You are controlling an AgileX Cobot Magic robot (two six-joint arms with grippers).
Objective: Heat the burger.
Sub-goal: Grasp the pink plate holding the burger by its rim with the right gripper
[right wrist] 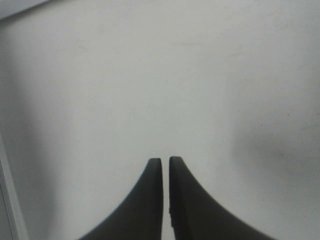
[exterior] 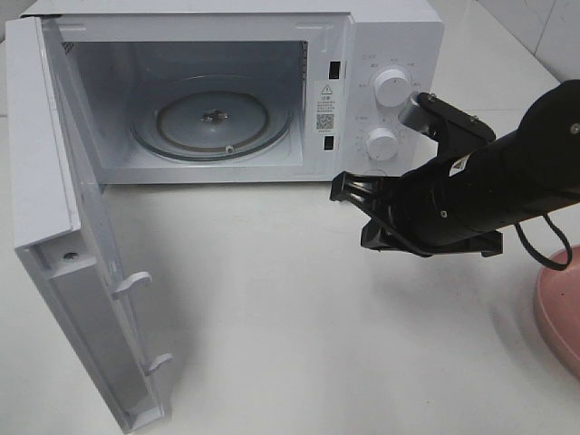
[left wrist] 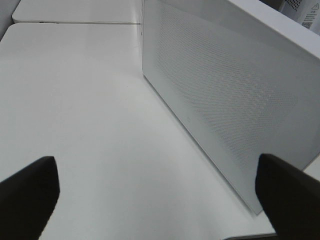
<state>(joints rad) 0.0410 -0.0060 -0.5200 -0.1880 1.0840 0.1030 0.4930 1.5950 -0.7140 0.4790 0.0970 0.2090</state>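
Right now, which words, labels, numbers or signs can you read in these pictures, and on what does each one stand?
No text can be read in full.
Sticker on the microwave front: a warning triangle sign; its print is too small.
Code label below it: too small.
Marks around the upper dial and lower dial: blurred.

A white microwave (exterior: 381, 54) is standing along the far edge of the white table (exterior: 290, 344), its door (exterior: 54, 227) hanging wide open and reaching toward the front left corner. Two latch hooks (exterior: 131, 284) are sticking out of the door's inner face. A round glass turntable (exterior: 213, 118) is lying bare inside the cavity. Two white knobs (exterior: 392, 88) are sitting one above the other on the control panel. A pink plate (exterior: 562, 308) is resting at the right edge, partly cut off.
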